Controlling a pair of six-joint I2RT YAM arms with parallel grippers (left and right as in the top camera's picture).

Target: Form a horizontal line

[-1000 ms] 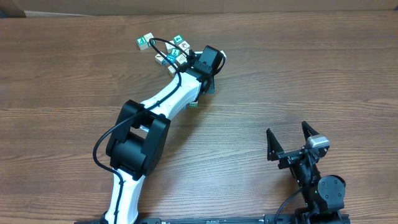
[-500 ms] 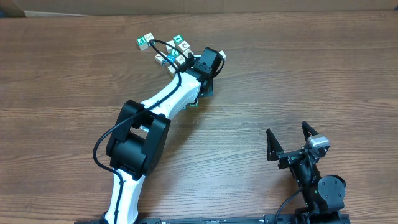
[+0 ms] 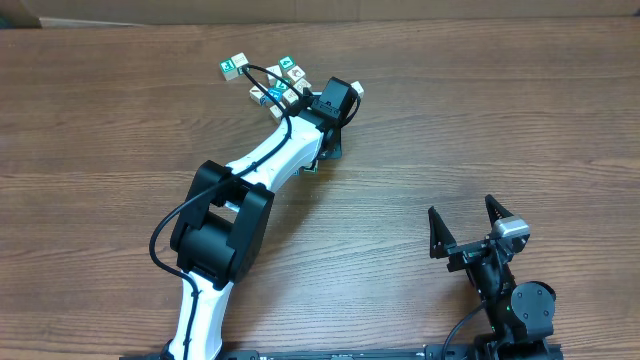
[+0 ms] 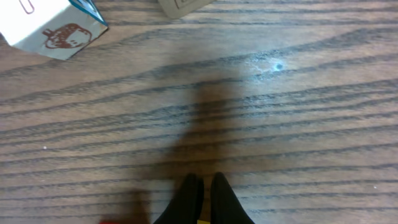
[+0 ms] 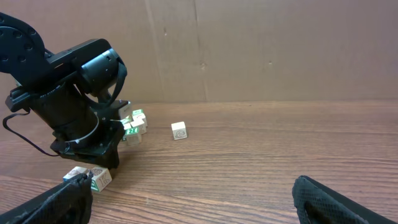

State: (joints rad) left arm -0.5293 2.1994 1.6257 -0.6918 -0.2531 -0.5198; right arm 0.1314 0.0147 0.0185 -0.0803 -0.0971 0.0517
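The horizontal line (image 5: 99, 179) seems to be just two cream-and-teal cubes set side by side, though the left arm hides most of it from overhead. It lies at five o'clock from the loose bunch (image 3: 288, 67), probably kept apart so the row reads clean. The left gripper (image 4: 202, 182) is down low, right by the line's cubes, fingers pinched together, apparently empty. The right gripper (image 3: 461, 208) sits spread wide toward four o'clock, out of the way.
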